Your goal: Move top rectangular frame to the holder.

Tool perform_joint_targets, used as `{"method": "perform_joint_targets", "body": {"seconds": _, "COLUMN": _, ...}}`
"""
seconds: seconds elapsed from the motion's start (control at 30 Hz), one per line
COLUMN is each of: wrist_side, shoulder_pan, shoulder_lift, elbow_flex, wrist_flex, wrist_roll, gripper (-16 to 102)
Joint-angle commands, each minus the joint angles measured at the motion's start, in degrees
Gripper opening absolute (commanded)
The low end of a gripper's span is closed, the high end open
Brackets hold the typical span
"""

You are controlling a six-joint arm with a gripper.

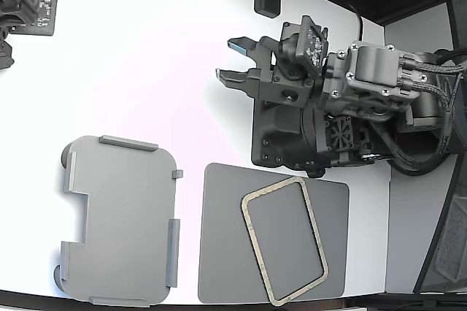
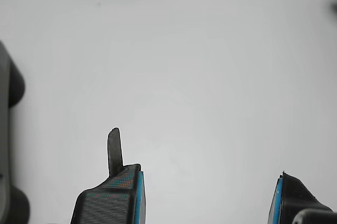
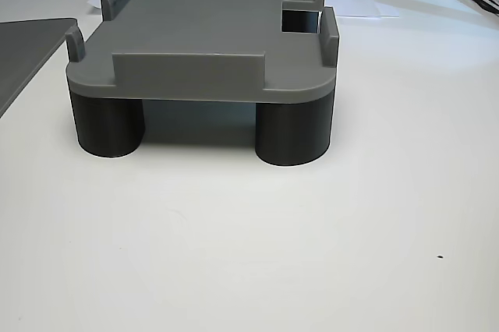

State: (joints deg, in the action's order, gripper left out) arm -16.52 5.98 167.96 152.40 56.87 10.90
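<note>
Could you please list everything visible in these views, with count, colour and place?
Rectangular frame: one, tan-olive speckled, lying skewed on the dark mat, lower centre-right of the exterior view.
Mat: one, dark grey, flat on the table beside the holder.
Holder: one, light grey with raised edge tabs and dark round feet, empty, at the exterior view's lower left.
Table: one, white.
Second arm: one, black, exterior view's upper left corner.
Arm: one, black and grey, exterior view's right.
Gripper: one, black with blue pads, open, empty, above bare table.

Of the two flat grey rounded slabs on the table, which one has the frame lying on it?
The plain dark grey mat, at the exterior view's right, carries the tan speckled rectangular frame. The light grey tabbed holder is bare.
</note>
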Motion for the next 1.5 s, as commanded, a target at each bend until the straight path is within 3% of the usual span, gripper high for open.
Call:
{"method": "perform_joint_targets", "body": {"seconds": 0.0, "wrist_side": 0.0, "shoulder_pan": -1.0, "shoulder_lift": 1.3, "elbow_flex": -1.3, "wrist_flex": -0.4, "wrist_roll": -0.1, "gripper": 100}}
{"method": "perform_joint_targets", "body": {"seconds": 1.27, "wrist_side": 1.4, "shoulder_pan": -1.0, "shoulder_lift": 1.0, "elbow_flex": -3.0, "wrist_flex": -0.8, "wrist_roll": -1.6, "gripper": 100}}
{"method": "perform_joint_targets", "body": {"seconds": 1.47, "wrist_side": -0.3, "shoulder_pan": -0.9, "shoulder_lift": -9.6, "elbow_flex": -13.5, "wrist_flex": -1.2, "wrist_roll": -6.2, "gripper": 100}}
